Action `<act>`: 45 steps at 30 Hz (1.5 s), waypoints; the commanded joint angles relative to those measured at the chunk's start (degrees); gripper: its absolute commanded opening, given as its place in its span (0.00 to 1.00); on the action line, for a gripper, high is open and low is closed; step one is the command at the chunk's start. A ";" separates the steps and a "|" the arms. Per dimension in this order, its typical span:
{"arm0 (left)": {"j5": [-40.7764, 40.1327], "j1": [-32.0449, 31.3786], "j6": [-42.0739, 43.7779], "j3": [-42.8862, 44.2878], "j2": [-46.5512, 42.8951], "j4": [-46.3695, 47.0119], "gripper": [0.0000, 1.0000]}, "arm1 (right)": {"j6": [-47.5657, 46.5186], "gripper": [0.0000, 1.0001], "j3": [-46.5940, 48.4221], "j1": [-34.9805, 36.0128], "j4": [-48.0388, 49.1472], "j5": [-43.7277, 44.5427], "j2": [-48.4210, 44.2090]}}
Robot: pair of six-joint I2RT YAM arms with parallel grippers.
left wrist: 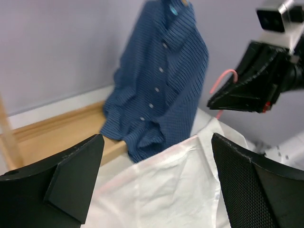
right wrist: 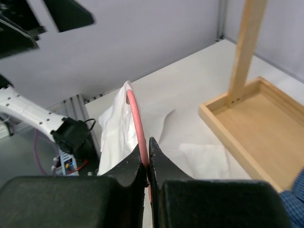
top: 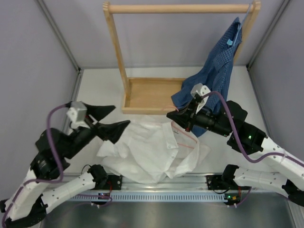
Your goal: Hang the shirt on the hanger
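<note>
Top external view: large white thin-fabric button-up shirt (top: 152,152) hangs from the hanger held up by the right gripper, just in front of the wooden tray base (top: 147,95), between both arms. Thin pink wire hanger (top: 186,134) is at the shirt's right side, partly under fabric (exact fit unclear). Right gripper (top: 170,116) is clamped tight on the pink wire; the right wrist view shows its jaws pinching it (right wrist: 148,142). Left gripper (top: 121,115) is spread wide, holding nothing, above the shirt's left edge. Dark blue checked shirt (top: 216,66) hangs from the wooden rack (top: 180,8).
</note>
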 commanded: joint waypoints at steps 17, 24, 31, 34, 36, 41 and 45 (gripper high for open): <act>-20.54 -0.06 -12.57 -25.52 -7.19 11.21 0.98 | -4.97 0.00 16.05 0.25 -10.42 7.06 -2.23; -20.87 -0.06 -9.94 -26.92 2.30 19.58 0.69 | -4.35 0.00 15.35 0.25 -10.51 5.21 -1.79; -38.53 0.03 -14.24 -26.49 4.51 15.37 0.00 | -4.79 0.00 13.51 0.25 -10.42 7.05 -2.93; -45.37 0.12 -16.70 -26.14 4.24 12.38 0.00 | -4.79 0.00 12.36 0.25 -10.51 8.37 -3.46; -49.78 0.29 -20.03 -25.96 4.16 8.45 0.00 | -4.45 0.00 11.22 0.25 -10.51 10.99 -4.33; -56.47 1.96 -27.59 -25.96 1.96 2.19 0.00 | -4.44 0.00 8.85 0.25 -10.86 15.75 -6.18; -55.86 3.63 -29.18 -25.09 2.22 0.16 0.00 | -4.09 0.00 8.05 0.25 -10.77 15.24 -7.24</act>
